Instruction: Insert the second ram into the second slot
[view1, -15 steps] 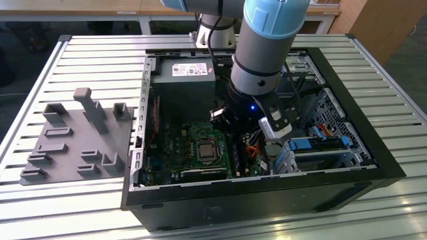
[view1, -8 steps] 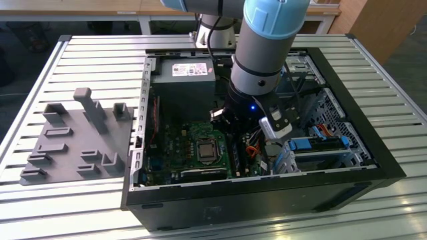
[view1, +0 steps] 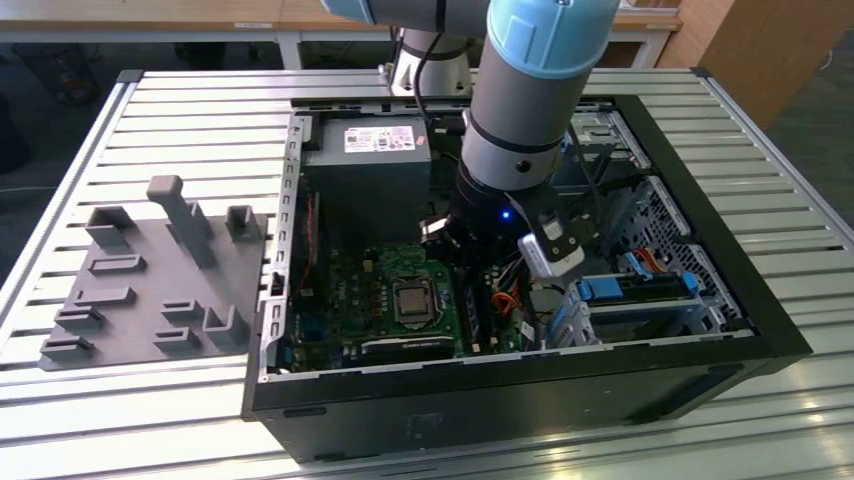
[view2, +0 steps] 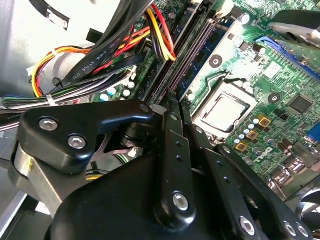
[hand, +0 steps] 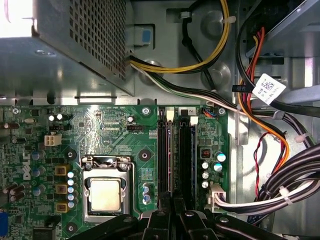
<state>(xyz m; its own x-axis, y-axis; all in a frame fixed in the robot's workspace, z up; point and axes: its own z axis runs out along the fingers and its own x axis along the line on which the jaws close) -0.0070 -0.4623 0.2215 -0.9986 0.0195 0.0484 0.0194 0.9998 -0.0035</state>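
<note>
The open computer case (view1: 534, 365) lies on the table, and my arm (view1: 514, 130) reaches down into it beside the processor socket (view1: 411, 298). My gripper (hand: 172, 216) hangs over the memory slots (hand: 183, 155) to one side of the socket (hand: 105, 192). Its fingers (view2: 167, 130) stand almost together. A thin grey strip, the second ram (hand: 170, 155) seen edge-on, runs out from beneath them along the slot line. How deep it sits I cannot tell. In the second wrist view the gripper (view2: 176, 106) ends at one end of a long dark slot (view2: 192, 55).
Bundles of coloured cables (hand: 260, 125) hang close beside the slots, also seen as cables (view2: 100, 55). The power supply (view1: 367, 150) fills the case's far end, and drive bays (view1: 641, 290) stand at the exterior view's right. A grey holder plate (view1: 147, 280) lies on the slatted table outside the case.
</note>
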